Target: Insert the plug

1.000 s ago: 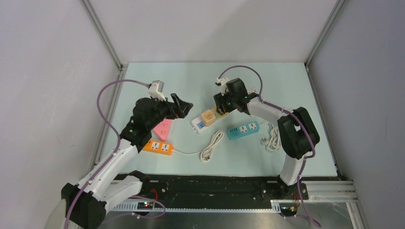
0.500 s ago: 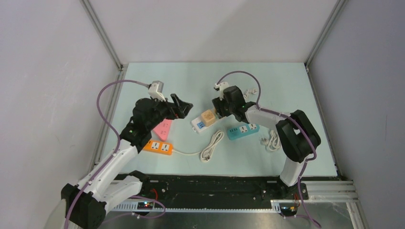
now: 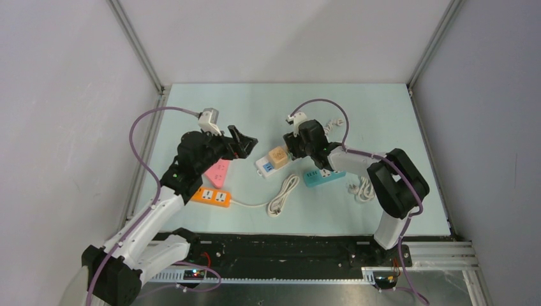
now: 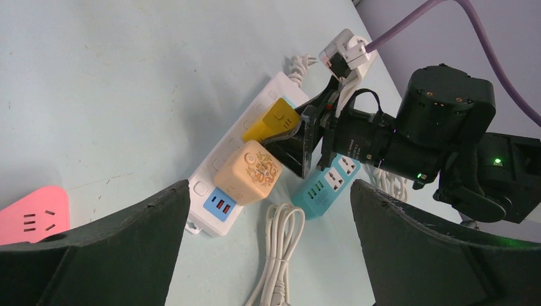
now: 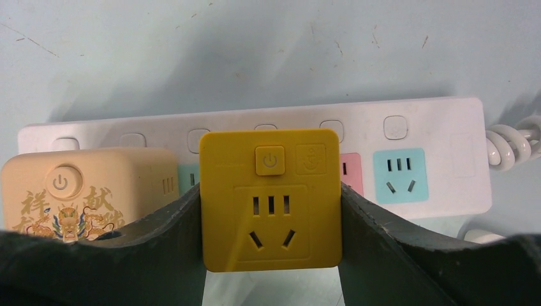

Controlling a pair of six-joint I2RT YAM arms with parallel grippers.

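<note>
the right gripper (image 5: 271,258) is pinching a yellow cube plug (image 5: 270,197), one dark finger pressed on each of its side faces. the plug sits over the middle of the white power strip (image 5: 446,127), which lies near the centre of the table (image 3: 383,115). i cannot tell whether its pins are fully home. right beside it, on the same strip, stands a beige cube adapter (image 5: 89,185) with a dragon print, so close that the near finger is wedged in the narrow gap between the two cubes. on the plug's other side a pink socket peeks out, half covered, and a blue socket further along is free.

the left gripper (image 3: 247,141) hangs above the table with its fingers spread wide and nothing between them, well apart from the strip. under that arm lies a pink strip (image 3: 218,171) with an orange strip (image 3: 212,196) nearer the bases. a teal strip (image 4: 325,185) lies just beside the white one, under the right arm. a coiled white cable (image 3: 282,194) lies in front of the strips.
</note>
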